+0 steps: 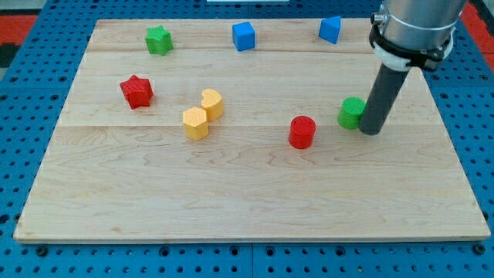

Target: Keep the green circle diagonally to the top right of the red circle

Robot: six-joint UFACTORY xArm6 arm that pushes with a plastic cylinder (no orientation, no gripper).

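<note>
The red circle (302, 132) sits right of the board's middle. The green circle (351, 113) sits up and to the right of it, a small gap between them. My tip (371, 130) rests on the board right beside the green circle, on its right side, touching or nearly touching it. The dark rod partly hides the green circle's right edge.
A green star (159, 40), a blue cube and a blue triangle (243, 36) (330, 29) line the view's top. A red star (137, 91) is at the left. A yellow hexagon and a yellow heart touch each other left of centre. The wooden board (247, 201) lies on a blue pegboard.
</note>
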